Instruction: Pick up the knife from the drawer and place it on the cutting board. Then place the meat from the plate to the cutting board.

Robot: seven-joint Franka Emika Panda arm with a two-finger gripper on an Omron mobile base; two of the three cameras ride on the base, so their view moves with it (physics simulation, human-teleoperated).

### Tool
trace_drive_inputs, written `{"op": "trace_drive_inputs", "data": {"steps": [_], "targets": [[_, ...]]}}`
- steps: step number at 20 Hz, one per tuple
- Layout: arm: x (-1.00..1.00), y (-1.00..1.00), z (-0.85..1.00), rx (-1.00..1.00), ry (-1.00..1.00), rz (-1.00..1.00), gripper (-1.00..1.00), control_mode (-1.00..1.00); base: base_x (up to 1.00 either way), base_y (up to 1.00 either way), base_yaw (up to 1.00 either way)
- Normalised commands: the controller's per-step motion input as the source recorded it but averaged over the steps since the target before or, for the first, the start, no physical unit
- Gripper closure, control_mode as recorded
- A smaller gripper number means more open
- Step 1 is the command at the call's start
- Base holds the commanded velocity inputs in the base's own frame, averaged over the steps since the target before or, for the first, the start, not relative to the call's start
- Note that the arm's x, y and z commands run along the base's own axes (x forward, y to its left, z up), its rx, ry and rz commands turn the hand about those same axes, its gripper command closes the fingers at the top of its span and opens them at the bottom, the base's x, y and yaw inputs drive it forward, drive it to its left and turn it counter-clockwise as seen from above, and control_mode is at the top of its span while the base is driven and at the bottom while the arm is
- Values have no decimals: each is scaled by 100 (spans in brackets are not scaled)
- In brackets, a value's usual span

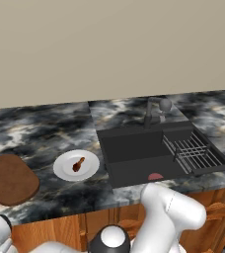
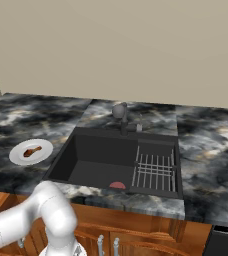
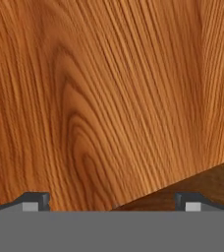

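facing a wall of orange-brown wood grain at close range, the gripper (image 3: 112, 204) shows its two dark fingertips (image 3: 35, 201) spread wide apart at the bottom of the hand view, with nothing between them (released, grasping nothing). a darker wooden edge runs in at the lower right of that view, and whether this surface is the drawer front or a cabinet door cannot be told. up on the dark marbled counter (image 1: 40, 131), the white plate (image 1: 65, 170) sits just left of the black sink (image 1: 134, 153), and the meat (image 1: 78, 164) lies on it, a small brown drumstick shape. the cutting board (image 1: 11, 179) lies flat on the counter to the left of the plate, near it but apart, and its top is bare. in the right base view the plate (image 2: 21, 156) and meat (image 2: 32, 150) sit at the left, with the board cut off by the left edge. a faucet (image 1: 154, 111) stands at the far side of the sink, a wire rack (image 1: 196, 153) lies in its right half, and a pink-red lump (image 1: 155, 176) rests by its near wall.
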Motion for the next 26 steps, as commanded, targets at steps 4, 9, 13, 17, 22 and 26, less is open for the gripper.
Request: {"op": "trace_drive_inputs", "data": {"steps": [4, 9, 13, 17, 22, 26], "targets": [[1, 0, -5, 0, -11, 0, -100, -100, 0, 0, 0], [4, 0, -5, 0, -12, 0, -100, -100, 0, 0, 0], [8, 0, -3, 0, -12, 0, -100, -100, 0, 0, 0], [8, 0, -1, 0, -10, 0, -100, -100, 0, 0, 0], [14, 0, 0, 0, -5, 0, -100, -100, 0, 0, 0], [17, 0, -6, 2, 0, 5, -100, -100, 0, 0, 0]]}}
